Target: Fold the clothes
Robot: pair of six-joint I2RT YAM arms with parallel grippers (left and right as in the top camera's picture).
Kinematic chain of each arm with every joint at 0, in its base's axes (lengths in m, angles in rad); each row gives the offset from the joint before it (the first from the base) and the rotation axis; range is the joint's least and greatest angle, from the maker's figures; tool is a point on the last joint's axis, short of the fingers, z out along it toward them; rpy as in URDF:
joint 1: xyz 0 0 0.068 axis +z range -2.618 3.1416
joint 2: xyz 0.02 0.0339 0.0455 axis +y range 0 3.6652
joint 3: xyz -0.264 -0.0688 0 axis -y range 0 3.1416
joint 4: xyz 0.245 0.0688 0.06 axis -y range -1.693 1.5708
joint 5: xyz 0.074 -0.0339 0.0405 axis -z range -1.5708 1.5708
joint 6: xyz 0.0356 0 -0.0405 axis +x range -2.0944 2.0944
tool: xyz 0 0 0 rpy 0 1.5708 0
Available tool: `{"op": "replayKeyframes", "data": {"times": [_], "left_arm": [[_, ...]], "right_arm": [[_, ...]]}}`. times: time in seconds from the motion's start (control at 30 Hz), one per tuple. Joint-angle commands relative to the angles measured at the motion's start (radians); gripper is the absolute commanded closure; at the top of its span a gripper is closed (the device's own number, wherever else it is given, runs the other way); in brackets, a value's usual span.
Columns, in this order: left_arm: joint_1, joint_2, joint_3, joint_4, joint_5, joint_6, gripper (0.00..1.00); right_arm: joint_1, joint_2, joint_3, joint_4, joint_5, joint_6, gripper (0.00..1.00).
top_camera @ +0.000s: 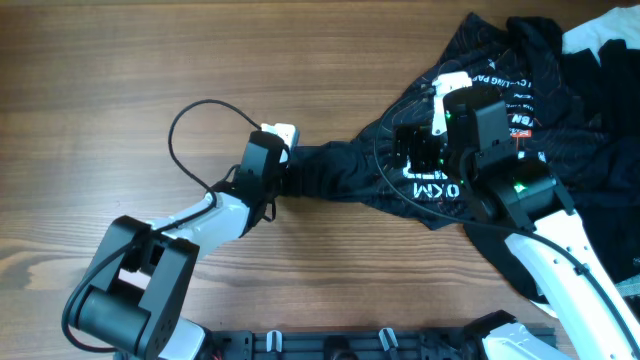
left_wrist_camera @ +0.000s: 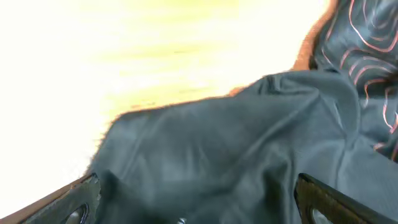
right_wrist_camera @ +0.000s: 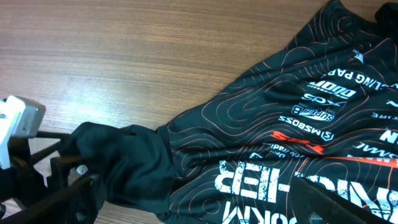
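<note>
Nearest us, the left gripper point(top_camera: 288, 172) sat spread wide around the bunched sleeve end of the black jersey with thin orange-red wavy lines point(top_camera: 500, 100), not pinching it. Further on, the right gripper point(top_camera: 418, 150) hung released too, over the printed chest. We judged folding barely begun: the jersey lay crumpled on the brown wooden table point(top_camera: 150, 60) with no fold made, and the heaped black and white garments point(top_camera: 610, 130) beyond were unsorted.

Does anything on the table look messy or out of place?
The black jersey lies crumpled: its sleeve is stretched into a bunched twist at the left gripper, and its far side runs into the heap of other clothes.
</note>
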Motion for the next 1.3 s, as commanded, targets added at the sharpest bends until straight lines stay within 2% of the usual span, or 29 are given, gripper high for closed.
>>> {"op": "replayKeyframes", "data": {"times": [0.0, 0.17, 0.2, 0.23, 0.3, 0.33, 0.37, 0.4, 0.43, 0.53, 0.6, 0.73, 0.8, 0.93, 0.97, 1.0, 1.03, 1.1, 1.17, 1.27], "left_arm": [[0.000, 0.024, -0.006, 0.000, -0.092, 0.055, 0.00], [0.000, 0.096, -0.006, -0.013, -0.070, 0.055, 0.00], [0.000, 0.097, -0.006, -0.013, -0.033, 0.055, 0.05], [-0.004, 0.097, -0.006, -0.010, 0.022, 0.055, 0.19], [-0.007, 0.096, -0.006, -0.010, 0.050, 0.055, 0.58], [-0.006, 0.096, -0.006, -0.010, 0.072, 0.055, 0.72], [-0.006, 0.094, -0.006, -0.008, 0.079, 0.064, 0.91], [-0.006, 0.089, -0.006, -0.005, 0.078, 0.081, 0.96], [-0.004, 0.081, -0.005, 0.002, 0.076, 0.081, 0.96], [0.035, 0.010, -0.003, 0.002, -0.088, 0.081, 0.96], [0.111, -0.048, 0.000, 0.002, -0.186, 0.080, 0.96], [0.409, -0.108, 0.071, 0.006, -0.190, 0.080, 0.96], [0.522, -0.105, 0.104, 0.070, -0.182, 0.080, 0.96], [0.621, -0.072, 0.109, 0.257, -0.154, 0.080, 0.94], [0.629, -0.069, 0.111, 0.262, -0.154, 0.080, 0.64], [0.628, -0.070, 0.112, 0.230, -0.129, 0.080, 0.15], [0.624, -0.070, 0.112, 0.191, -0.087, 0.080, 0.00], [0.602, -0.070, 0.112, -0.020, 0.096, 0.028, 0.00], [0.566, -0.070, 0.111, -0.252, 0.215, -0.064, 0.00], [0.481, -0.069, 0.111, -0.480, 0.232, -0.116, 0.00]], "right_arm": [[-0.003, -0.008, 0.009, 0.009, 0.016, 0.028, 0.00], [-0.003, -0.008, 0.009, 0.014, 0.014, 0.052, 0.00], [-0.003, -0.008, 0.009, 0.014, 0.014, 0.052, 0.00], [-0.003, -0.008, 0.009, 0.014, 0.014, 0.052, 0.00], [-0.003, -0.008, 0.009, 0.014, 0.014, 0.052, 0.00], [-0.003, -0.008, 0.009, 0.014, 0.014, 0.052, 0.00], [-0.003, -0.008, 0.009, 0.012, 0.014, 0.052, 0.00], [-0.003, -0.008, 0.009, 0.008, 0.014, 0.052, 0.00], [-0.003, -0.008, 0.009, 0.007, 0.014, 0.053, 0.00], [-0.003, -0.008, 0.009, 0.006, 0.022, 0.053, 0.00], [-0.003, -0.008, 0.009, 0.004, 0.042, 0.055, 0.00], [-0.003, -0.008, 0.009, 0.005, 0.063, 0.079, 0.00], [-0.003, -0.008, 0.009, 0.008, 0.062, 0.079, 0.00], [-0.003, -0.008, 0.009, 0.008, 0.062, 0.079, 0.00], [-0.003, -0.008, 0.009, 0.007, 0.062, 0.079, 0.00], [-0.003, -0.008, 0.009, 0.008, 0.063, 0.079, 0.00], [-0.003, -0.008, 0.009, 0.008, 0.063, 0.079, 0.00], [-0.003, -0.008, 0.009, 0.007, 0.063, 0.078, 0.00], [-0.003, -0.008, 0.009, 0.007, 0.063, 0.078, 0.00], [-0.003, -0.008, 0.009, 0.007, 0.063, 0.078, 0.00]]}}
